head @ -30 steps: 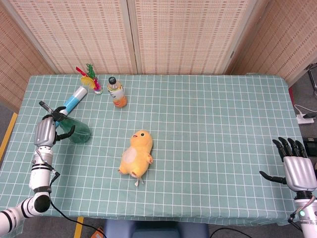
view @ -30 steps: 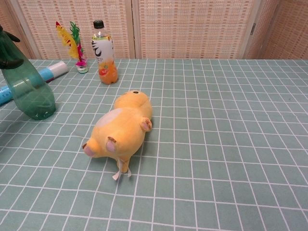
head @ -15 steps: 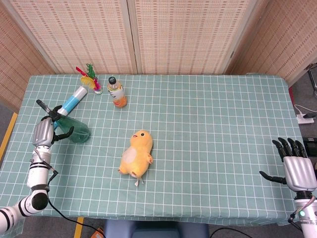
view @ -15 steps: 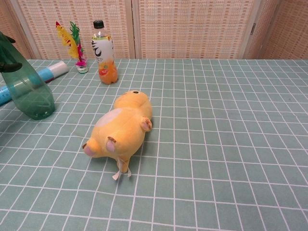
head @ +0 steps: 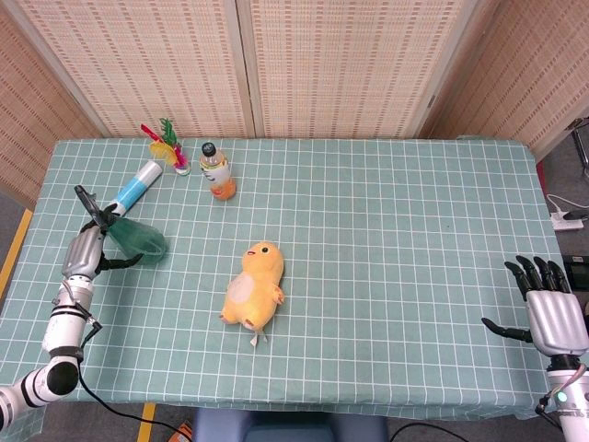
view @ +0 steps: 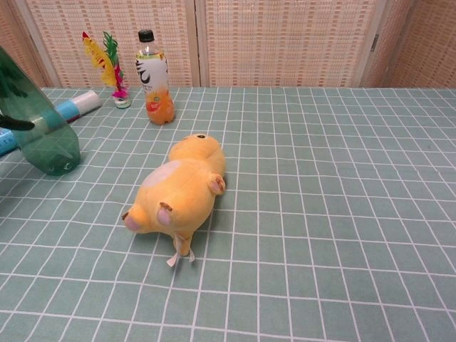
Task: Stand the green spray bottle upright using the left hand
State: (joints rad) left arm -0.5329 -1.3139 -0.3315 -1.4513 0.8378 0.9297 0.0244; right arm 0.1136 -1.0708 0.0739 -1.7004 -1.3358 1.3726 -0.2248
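Here the left hand (head: 85, 250) grips the green spray bottle (head: 138, 239), tilted at the worktop's (head: 386, 221) left edge; its fingers (head: 118, 261) apparently wrap the bottle's upper body. The right hand (head: 552, 318) rests spread, holding nothing.

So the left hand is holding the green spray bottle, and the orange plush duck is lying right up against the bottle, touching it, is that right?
Not quite. The left hand does hold the green spray bottle, but the orange plush duck is not touching it. It lies well apart, nearer the middle of the table, with bare checked cloth between them, as the head view shows.
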